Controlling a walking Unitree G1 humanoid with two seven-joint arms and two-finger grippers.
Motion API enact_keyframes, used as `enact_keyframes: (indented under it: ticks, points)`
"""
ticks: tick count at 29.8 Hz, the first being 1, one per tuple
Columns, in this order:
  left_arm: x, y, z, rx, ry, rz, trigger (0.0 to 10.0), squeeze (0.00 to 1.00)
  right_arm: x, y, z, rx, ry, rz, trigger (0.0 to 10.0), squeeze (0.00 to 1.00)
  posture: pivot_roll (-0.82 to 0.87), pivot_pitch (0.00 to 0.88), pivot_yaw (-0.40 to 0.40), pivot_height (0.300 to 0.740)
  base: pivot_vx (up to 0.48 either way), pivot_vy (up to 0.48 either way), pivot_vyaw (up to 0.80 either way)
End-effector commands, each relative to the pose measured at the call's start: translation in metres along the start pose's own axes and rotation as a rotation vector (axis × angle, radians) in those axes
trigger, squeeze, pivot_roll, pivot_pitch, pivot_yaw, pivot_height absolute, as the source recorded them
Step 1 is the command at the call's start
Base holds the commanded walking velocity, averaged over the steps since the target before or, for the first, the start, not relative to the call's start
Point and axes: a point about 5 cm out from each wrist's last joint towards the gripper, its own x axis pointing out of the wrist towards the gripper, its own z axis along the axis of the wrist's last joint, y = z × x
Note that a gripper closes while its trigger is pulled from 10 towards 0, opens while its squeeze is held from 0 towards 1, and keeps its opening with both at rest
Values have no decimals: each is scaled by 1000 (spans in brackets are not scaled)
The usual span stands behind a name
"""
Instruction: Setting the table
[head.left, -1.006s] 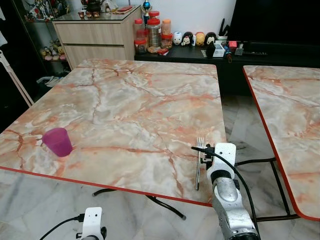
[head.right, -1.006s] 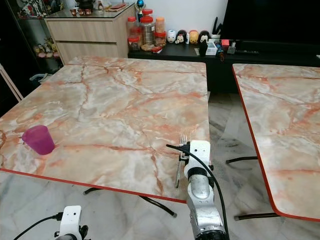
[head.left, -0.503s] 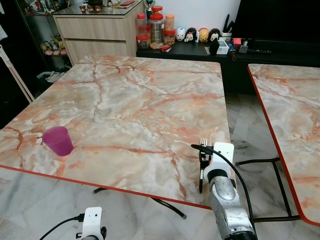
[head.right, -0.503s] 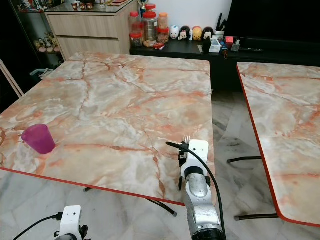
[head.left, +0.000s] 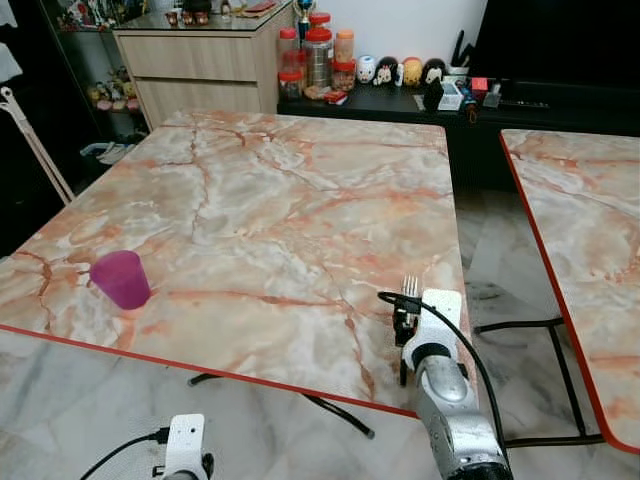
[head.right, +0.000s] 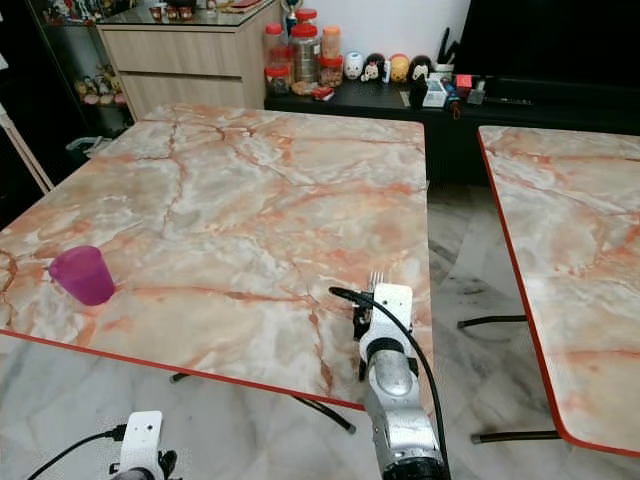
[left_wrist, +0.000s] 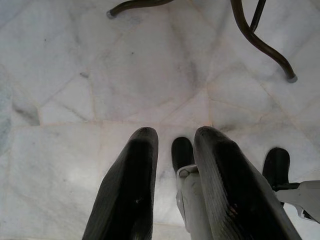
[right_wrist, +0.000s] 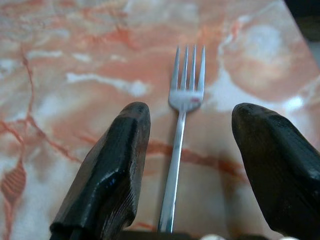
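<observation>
The fork (right_wrist: 179, 145) is laid flat on the marble table (head.left: 280, 210) near its front right corner, tines pointing toward the far edge. It is straddled by the right gripper (right_wrist: 192, 165), whose fingers are spread apart and not touching it. A purple cup (head.left: 120, 279) is seen near the front left edge. The left gripper (left_wrist: 175, 190) is hung low over the floor, fingers slightly parted.

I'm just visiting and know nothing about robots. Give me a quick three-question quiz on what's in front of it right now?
1. True or false: the fork lies flat on the marble table.
2. Are the right gripper fingers A) clamped on the fork, or B) apart on either side of it?
3. What colour is the cup near the table's left edge?

Key: 1 true. 2 B. 3 purple.
</observation>
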Motion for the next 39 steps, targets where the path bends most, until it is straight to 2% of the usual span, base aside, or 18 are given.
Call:
enact_keyframes:
  ticks: [1, 19, 39]
  points:
    - [-1, 1, -4, -11, 17, 4, 10000, 0, 3, 3, 5, 14, 8, 7, 10000, 0, -40, 0, 7, 740, 0, 0, 0]
    - [-1, -7, -7, -33, 29, -18, 10000, 0, 9, 6, 10, 3, 23, 33, 10000, 0, -53, 0, -18, 740, 0, 0, 0]
    - [-1, -8, -10, -30, 49, -42, 10000, 0, 8, 6, -4, -2, 118, 14, 10000, 0, -56, 0, -15, 740, 0, 0, 0]
